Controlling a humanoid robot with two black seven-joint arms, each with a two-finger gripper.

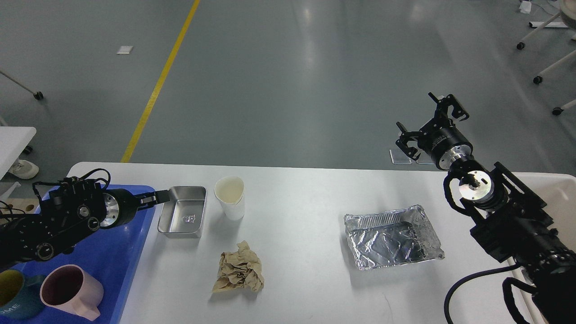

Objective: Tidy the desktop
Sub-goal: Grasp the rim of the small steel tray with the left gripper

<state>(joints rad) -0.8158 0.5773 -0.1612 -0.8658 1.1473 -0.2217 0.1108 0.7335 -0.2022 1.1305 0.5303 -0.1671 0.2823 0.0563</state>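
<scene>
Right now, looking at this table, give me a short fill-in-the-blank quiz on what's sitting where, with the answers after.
1. The pink mug sits in the ____ plastic tray.
2. The crumpled brown paper lies on the desktop in front of the white paper ____.
3. The left gripper is at the left rim of the small ____ tin.
4. The crinkled foil container lies nearest the ____ arm.

Answers: blue; cup; metal; right

Two mugs (72, 290) (13, 294), one steel tin (183, 217), one paper cup (230, 197), one foil tray (391, 236), one crumpled paper (239, 268).
</scene>
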